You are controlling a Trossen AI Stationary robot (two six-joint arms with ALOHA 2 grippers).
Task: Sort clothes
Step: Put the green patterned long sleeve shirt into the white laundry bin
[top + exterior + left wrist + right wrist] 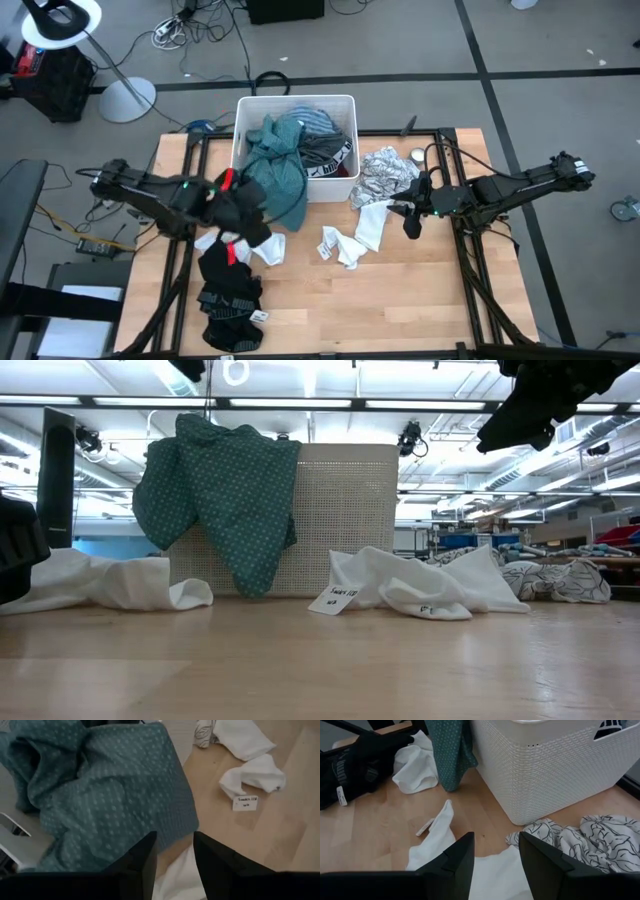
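Observation:
A teal dotted garment [285,175] hangs over the near-left rim of the white tub [345,105], which also holds grey and striped clothes [325,145]. My left gripper [175,865] hovers open at the teal garment's lower edge [110,795], over a white cloth [268,248] on the table. A black pile lies near left. My right gripper [494,865] stands open above a white garment [490,880], with nothing between its fingers. A white-grey patterned garment [385,175] lies right of the tub.
Another white piece with a paper tag [340,245] lies mid-table. The tub stands at the table's far middle. Bare wood [400,300] stretches along the near right. Beyond the table are cables and a lamp stand [125,95] on the floor.

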